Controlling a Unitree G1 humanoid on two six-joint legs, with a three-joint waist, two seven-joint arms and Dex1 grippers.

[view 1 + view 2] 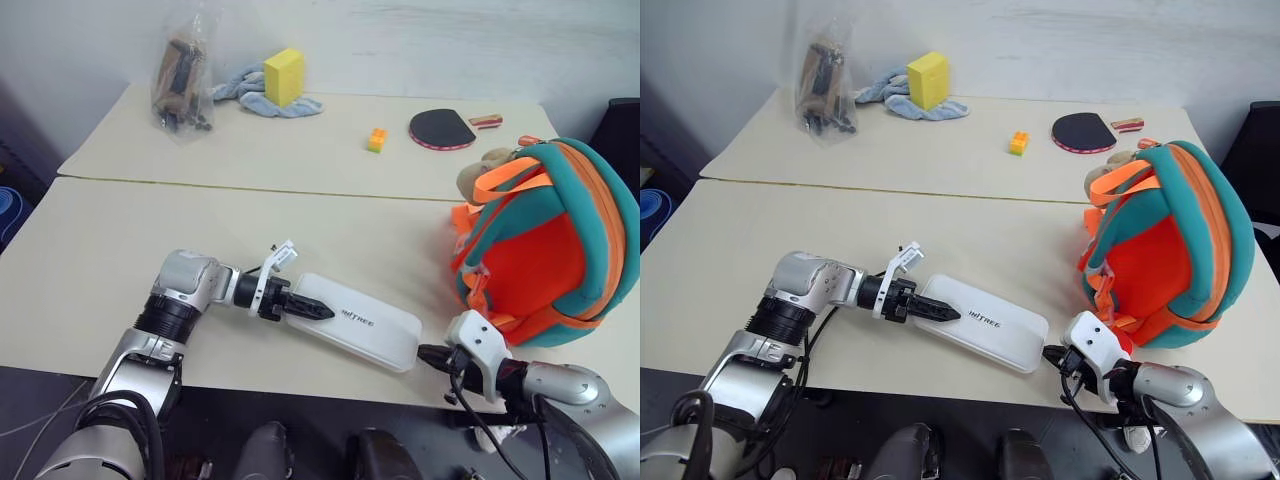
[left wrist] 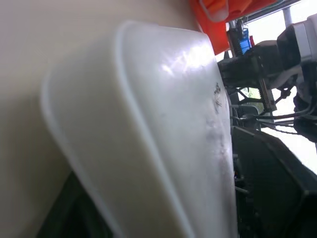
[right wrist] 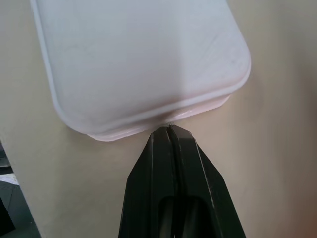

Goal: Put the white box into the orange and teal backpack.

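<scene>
flat white plastic box (image 1: 358, 323): flat on surface, outside puffy orange-teal backpack (image 1: 545, 245); left gripper (image 1: 305, 309) jaws around its end, right gripper (image 3: 171, 131) jaws closed, touching.

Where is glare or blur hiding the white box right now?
Left wrist view: the white box looms close and soft, with a bright glare patch. Right wrist view: its end is evenly lit, and the shut right gripper casts a faint shadow. Head views: lettering readable.
</scene>
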